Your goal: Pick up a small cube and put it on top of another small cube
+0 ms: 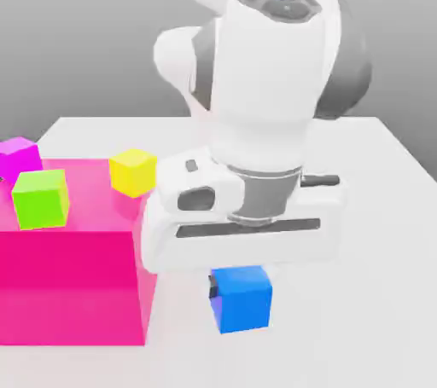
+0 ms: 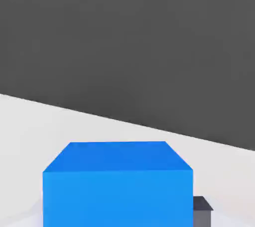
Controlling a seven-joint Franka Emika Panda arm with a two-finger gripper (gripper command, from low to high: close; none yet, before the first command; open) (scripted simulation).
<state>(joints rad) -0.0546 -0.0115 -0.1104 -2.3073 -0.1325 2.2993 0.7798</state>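
Exterior view: white robot arm bent low over the white counter [image 1: 375,156], its claw [image 1: 241,282] set directly above the small, plain bright blue cube [image 1: 243,299]. The cube is held up off the counter beside the large magenta block [image 1: 72,280], toward the exterior view's right of it, with a strip of bare counter between the two.

The relation that matters: the blue cube hangs straight below the hand, between the fingers. One dark fingertip [image 1: 213,286] shows against the cube's side facing the exterior view's left; in the hand view a dark pad [image 2: 201,210] sits close against one side of the blue cube [image 2: 117,183]. Claw is closed on the cube and holds its weight (the second finger is hidden).

Orientation: a cube has no long axis. It hangs in the claw, slightly tilted in the exterior view, and its side faces look square to the hand, so the pinch is flat-sided.

Atop the magenta block: a small lime-green cube [image 1: 40,198], a small yellow cube [image 1: 132,171] and a small magenta-purple cube [image 1: 19,157], all well apart from the claw.

Judgement: cube grasped and lifted; the carry to a cube on the block and the placing remain.
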